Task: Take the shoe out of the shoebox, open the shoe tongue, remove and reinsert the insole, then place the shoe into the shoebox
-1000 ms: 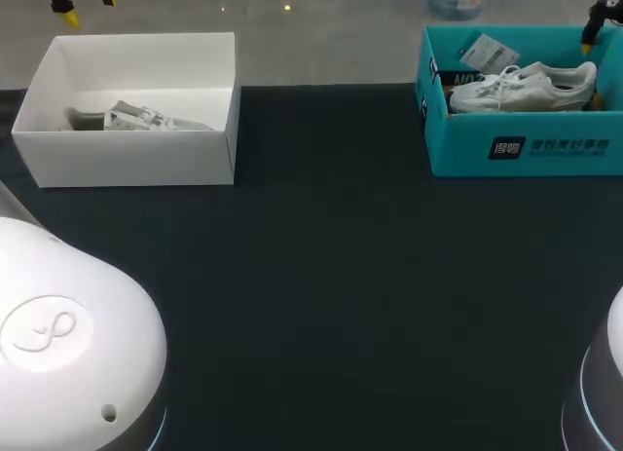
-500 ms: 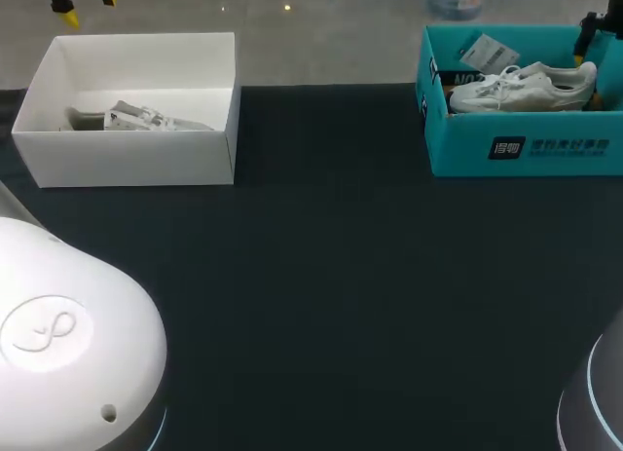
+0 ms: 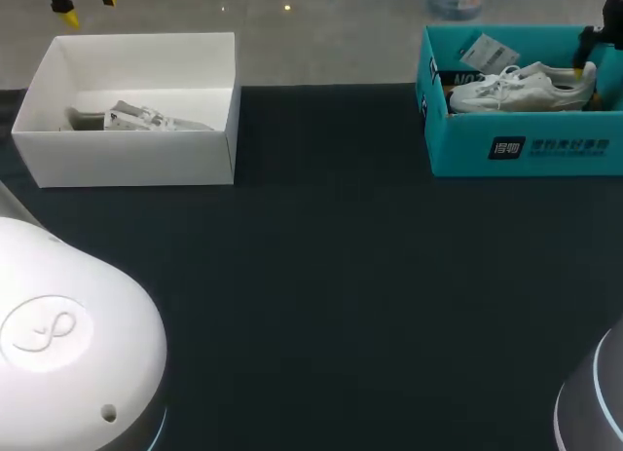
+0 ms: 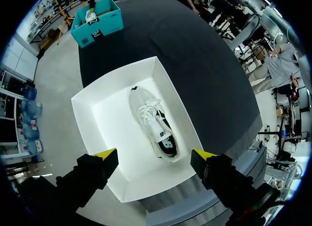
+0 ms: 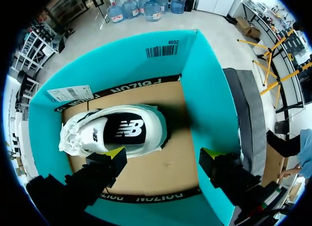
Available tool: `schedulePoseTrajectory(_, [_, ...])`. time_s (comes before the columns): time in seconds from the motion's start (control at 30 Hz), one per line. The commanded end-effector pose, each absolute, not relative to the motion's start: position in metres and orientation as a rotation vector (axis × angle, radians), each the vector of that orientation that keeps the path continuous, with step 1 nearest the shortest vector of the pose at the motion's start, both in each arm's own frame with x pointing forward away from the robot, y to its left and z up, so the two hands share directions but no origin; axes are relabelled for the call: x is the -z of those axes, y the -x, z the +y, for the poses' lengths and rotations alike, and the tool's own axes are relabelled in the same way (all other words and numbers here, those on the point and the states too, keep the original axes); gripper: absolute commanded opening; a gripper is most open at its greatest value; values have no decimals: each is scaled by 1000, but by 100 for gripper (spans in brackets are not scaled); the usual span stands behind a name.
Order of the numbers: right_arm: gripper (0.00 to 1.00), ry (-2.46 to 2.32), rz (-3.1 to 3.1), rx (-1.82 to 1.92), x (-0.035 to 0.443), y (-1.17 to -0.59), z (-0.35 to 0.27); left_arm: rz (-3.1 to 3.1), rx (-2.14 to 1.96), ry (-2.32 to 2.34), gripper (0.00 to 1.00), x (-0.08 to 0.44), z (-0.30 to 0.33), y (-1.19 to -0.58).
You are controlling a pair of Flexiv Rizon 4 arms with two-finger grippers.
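A white sneaker [image 3: 521, 89] stands upright in the teal shoebox [image 3: 526, 144] at the back right. My right gripper [image 3: 592, 50] hangs over the box's right end by the heel. In the right wrist view it is open [image 5: 163, 154], just above the sneaker [image 5: 114, 131], one fingertip over its side and the other over the box's teal end wall. A second pale sneaker [image 3: 146, 118] lies in the white box [image 3: 127, 159] at the back left. High above that box, my left gripper [image 4: 155, 155] stands open, with the sneaker [image 4: 153, 126] far below it.
A paper tag [image 5: 70, 92] lies inside the teal box, beyond the shoe's toe. The dark table [image 3: 341, 276] stretches between and in front of the two boxes. My arms' white bases fill the lower corners of the head view.
My right gripper has come down into the teal box, closer to the sneaker's heel. The left arm and both shoes have stayed where they were.
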State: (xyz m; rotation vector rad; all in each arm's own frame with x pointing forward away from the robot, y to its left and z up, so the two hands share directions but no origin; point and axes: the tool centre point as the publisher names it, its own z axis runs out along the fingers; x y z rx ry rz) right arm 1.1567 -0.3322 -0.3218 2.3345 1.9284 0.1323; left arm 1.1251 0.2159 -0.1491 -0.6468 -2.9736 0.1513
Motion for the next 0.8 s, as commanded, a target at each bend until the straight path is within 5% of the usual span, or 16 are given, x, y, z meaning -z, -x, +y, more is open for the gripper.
schedulePoseTrajectory(0.03, [100, -2383, 1972, -53, 331, -1172, -331, -2972, -151, 648, 100, 149, 216, -1126])
schedulePoseTrajectory(0.63, [100, -2429, 1985, 15, 369, -1185, -319, -2972, -151, 648, 100, 149, 216, -1126])
schedulePoseTrajectory(0.7, [79, -2433, 1988, 22, 373, -1184, -319, -2972, -151, 648, 100, 149, 216, -1126])
schedulePoseTrajectory(0.8, [61, -2437, 1988, 32, 374, -1184, -320, -2972, -151, 648, 100, 149, 216, -1126])
